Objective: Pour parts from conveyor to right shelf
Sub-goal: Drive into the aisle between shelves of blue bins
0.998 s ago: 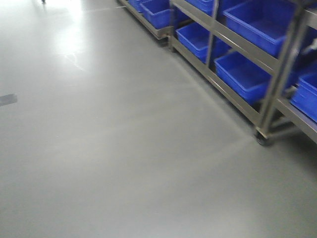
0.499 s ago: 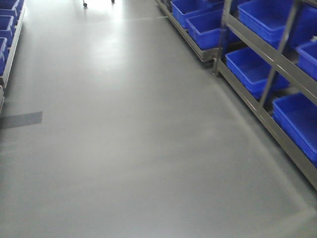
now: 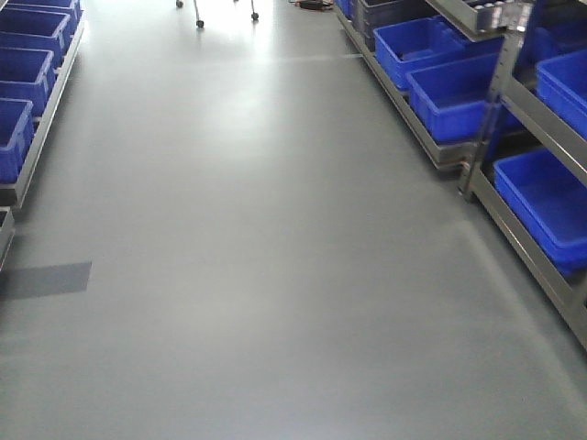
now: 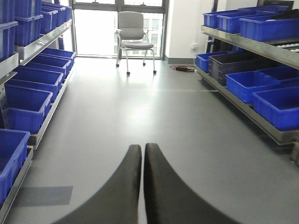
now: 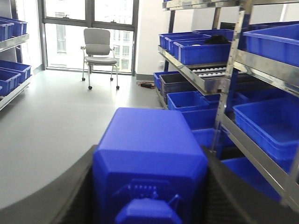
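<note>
The glossy grey floor (image 3: 275, 229) carries a pale wheeled office chair (image 4: 134, 37) (far end), a dark grey rectangular patch (image 3: 46, 280), the steel-framed right shelf (image 3: 486, 137) and a steel left rack (image 3: 48, 115).

The blue block (image 5: 149, 140), cut off at the bottom edge, hides most of the fingers (image 5: 70, 196) of the right gripper (image 5: 149, 161), and the front view crops the chair (image 3: 197, 13) to its legs.

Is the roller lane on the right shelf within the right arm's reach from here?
Probably not yet: the right tool grips the blue block, but the roller lane lies farther ahead across open floor; nothing blocks it.
</note>
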